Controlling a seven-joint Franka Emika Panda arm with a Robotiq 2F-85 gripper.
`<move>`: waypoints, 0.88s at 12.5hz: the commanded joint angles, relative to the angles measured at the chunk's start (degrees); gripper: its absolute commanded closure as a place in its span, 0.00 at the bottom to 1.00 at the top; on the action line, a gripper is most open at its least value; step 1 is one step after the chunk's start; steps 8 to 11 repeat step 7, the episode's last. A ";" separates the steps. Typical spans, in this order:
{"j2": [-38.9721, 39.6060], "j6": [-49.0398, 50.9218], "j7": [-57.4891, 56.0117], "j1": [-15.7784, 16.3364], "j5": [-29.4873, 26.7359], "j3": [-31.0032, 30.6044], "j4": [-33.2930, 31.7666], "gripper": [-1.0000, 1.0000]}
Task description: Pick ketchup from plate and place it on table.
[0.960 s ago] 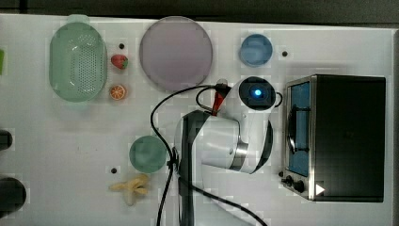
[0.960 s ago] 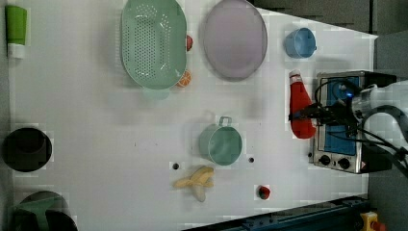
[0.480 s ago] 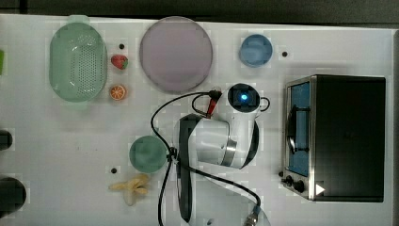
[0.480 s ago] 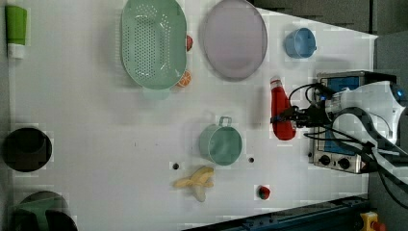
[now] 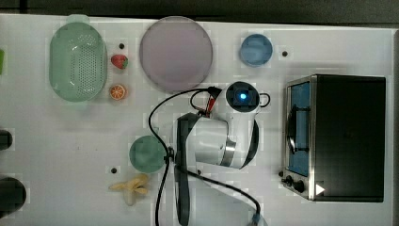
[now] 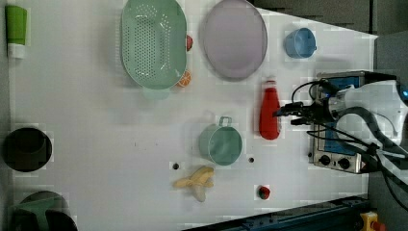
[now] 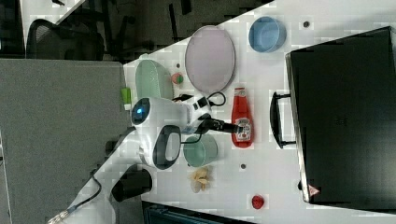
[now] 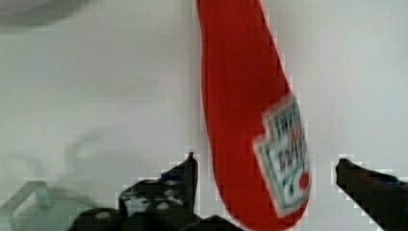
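The ketchup (image 6: pixel 269 111) is a red bottle with a white label, lying flat on the white table (image 6: pixel 96 120) just below the plate (image 6: pixel 233 43) in the left view. The mauve-grey plate (image 5: pixel 175 52) has nothing on it. My gripper (image 8: pixel 265 161) is open over the bottle's (image 8: pixel 250 110) base end. One finger (image 8: pixel 187 175) is on each side of the bottle and both stand clear of it. In the right view the gripper (image 7: pixel 233 126) reaches the bottle's (image 7: pixel 242 119) label from the side away from the oven.
A black toaster oven (image 5: pixel 343 136) stands close on the top view's right. A green cup (image 6: pixel 221 143) sits near the bottle, with a banana (image 6: pixel 195 180) beyond it. A green colander (image 6: pixel 153 43), a strawberry (image 5: pixel 119 61), an orange half (image 5: pixel 117 91) and a blue bowl (image 5: pixel 256 49) line the far side.
The wrist and the ketchup bottle have moved together towards the left view's left, away from the oven, and the bottle now lies below the plate.
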State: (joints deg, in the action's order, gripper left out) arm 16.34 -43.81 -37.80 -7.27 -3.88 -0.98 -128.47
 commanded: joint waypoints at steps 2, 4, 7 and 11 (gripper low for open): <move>-8.33 5.62 6.48 0.48 -0.19 -0.52 7.17 0.00; -12.09 10.98 14.81 0.62 -0.16 -0.95 12.03 0.00; -16.21 24.47 28.05 0.80 0.75 -1.10 19.95 0.00; -16.21 24.47 28.05 0.80 0.75 -1.10 19.95 0.00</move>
